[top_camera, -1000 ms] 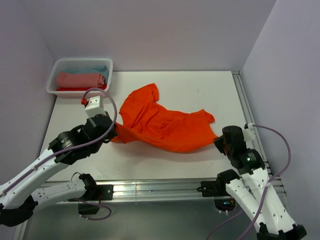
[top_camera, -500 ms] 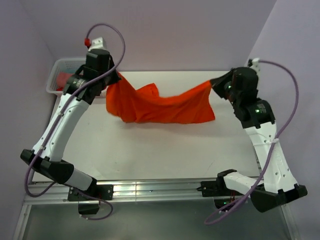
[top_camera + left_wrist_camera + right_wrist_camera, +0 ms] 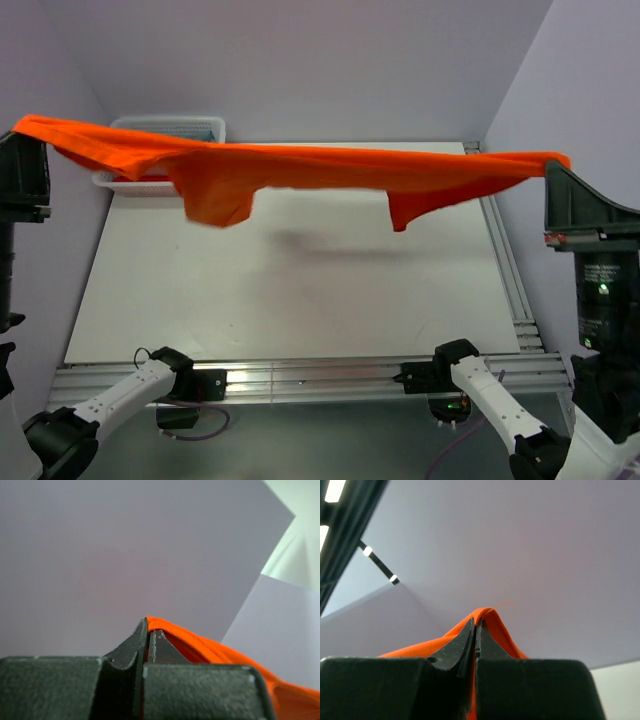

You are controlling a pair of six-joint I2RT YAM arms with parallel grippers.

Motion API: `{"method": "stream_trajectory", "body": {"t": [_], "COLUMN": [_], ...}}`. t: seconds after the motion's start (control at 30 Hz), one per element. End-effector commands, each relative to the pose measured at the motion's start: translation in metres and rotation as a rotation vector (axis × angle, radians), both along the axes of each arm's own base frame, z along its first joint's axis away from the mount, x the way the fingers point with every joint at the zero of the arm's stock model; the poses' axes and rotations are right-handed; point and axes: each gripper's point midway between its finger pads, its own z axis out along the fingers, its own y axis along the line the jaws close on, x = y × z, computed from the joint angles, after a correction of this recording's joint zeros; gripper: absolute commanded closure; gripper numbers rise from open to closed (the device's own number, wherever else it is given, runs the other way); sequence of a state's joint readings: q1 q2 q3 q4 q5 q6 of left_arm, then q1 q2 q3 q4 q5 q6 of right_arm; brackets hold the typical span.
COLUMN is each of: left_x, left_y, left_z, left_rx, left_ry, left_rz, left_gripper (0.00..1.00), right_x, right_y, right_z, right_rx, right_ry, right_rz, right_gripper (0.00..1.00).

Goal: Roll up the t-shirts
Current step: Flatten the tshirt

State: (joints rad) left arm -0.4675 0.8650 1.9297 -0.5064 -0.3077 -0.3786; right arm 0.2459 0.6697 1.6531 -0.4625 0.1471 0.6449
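A bright orange t-shirt [image 3: 300,168] hangs stretched wide, high above the table, from one side of the top view to the other. My left gripper [image 3: 25,135] is shut on its left end at the far left edge. My right gripper [image 3: 552,165] is shut on its right end at the far right. Two sleeves droop below the taut band [image 3: 218,200]. In the left wrist view the black jaws [image 3: 148,630] pinch an orange fold [image 3: 200,647]. The right wrist view shows orange cloth [image 3: 490,615] folded over the shut tips [image 3: 476,630].
A white lattice basket [image 3: 205,125] stands at the back left corner, mostly hidden behind the stretched shirt. The white table [image 3: 290,290] lies below, with a metal rail [image 3: 510,270] along its right side. Lilac walls close in on three sides.
Both arms have swung up and apart, lifting the orange shirt off the table and pulling it from a sagging drape into a wide taut band close to the camera.
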Motion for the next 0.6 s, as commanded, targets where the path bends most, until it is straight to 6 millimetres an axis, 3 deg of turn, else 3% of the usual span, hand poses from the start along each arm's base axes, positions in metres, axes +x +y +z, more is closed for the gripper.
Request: {"method": "stream_trajectory", "body": {"t": [0.0,0.2,0.37,0.53,0.57], "left_x": [0.050,0.081,0.120,0.176,0.200], "left_y": [-0.034,-0.044,-0.053,-0.078,-0.089], "left_z": [-0.015,-0.028,-0.044,-0.063,-0.075], "left_rx": [0.103,0.114,0.152,0.164,0.188], "left_ry": [0.093,0.158,0.212,0.254,0.286], "left_rz": [-0.030,-0.009,0.049,0.058,0.069], "left_gripper": [1.00,1.00,1.00,1.00,1.00], "right_x": [0.010,0.036,0.077,0.133,0.141], "right_y": [-0.001,0.001,0.008,0.019,0.018], "right_z": [0.003,-0.016,-0.038,-0.053,-0.049], "right_rx": [-0.026,-0.026,-0.034,-0.042,-0.036], "right_ry": [0.002,0.111,0.217,0.280,0.273], "right_rz": [-0.029,-0.045,-0.057,-0.071,-0.087], "right_gripper": [1.00,1.00,1.00,1.00,1.00]}}
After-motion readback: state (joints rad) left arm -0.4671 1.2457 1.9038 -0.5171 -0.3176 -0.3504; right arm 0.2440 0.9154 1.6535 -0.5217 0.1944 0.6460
